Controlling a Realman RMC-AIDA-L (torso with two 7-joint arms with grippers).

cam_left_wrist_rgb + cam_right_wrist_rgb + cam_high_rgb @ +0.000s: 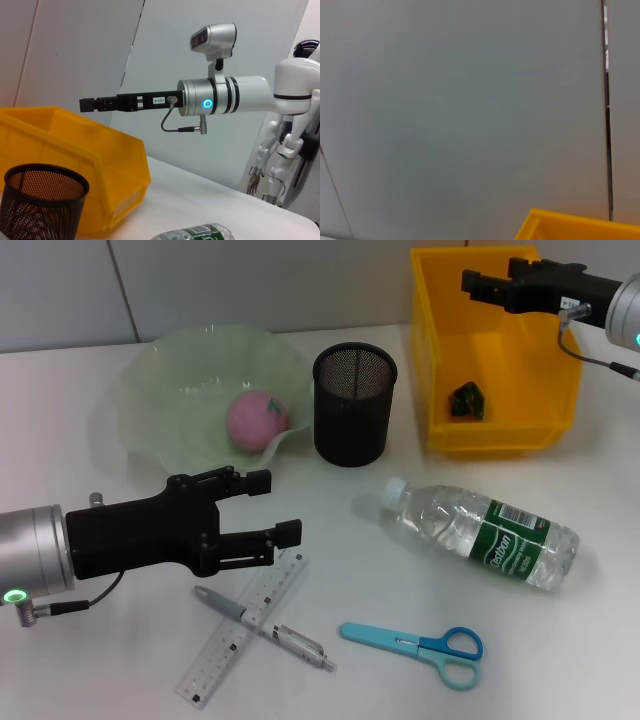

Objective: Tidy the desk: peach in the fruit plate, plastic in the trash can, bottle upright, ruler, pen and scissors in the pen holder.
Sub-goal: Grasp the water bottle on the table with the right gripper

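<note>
Nearest to us, the scissors (425, 646) lie flat with their blue handles toward our right, and just beside them the ruler (243, 629) and pen (266, 625) cross each other on the white table (600, 640). Our left gripper (279, 507) hovers directly above the ruler's far end, fingers spread wide and holding nothing. The ruler's long axis runs diagonally, from near-left to far-right, so it lies almost under the jaws and slightly nearer us; we judge the left arm the closer one for it. Beyond, the bottle (476, 532) lies on its side, cap pointing toward the pen holder (355, 405), which stands upright and looks empty. The peach (257, 420) already sits in the fruit plate (160, 370). Farthest, our right gripper (490, 285) hangs over the yellow trash can (435, 360), apparently empty, with the plastic (467, 400) lying inside; its fingers are spread wide. A pale wall (470, 100) stands behind.
</note>
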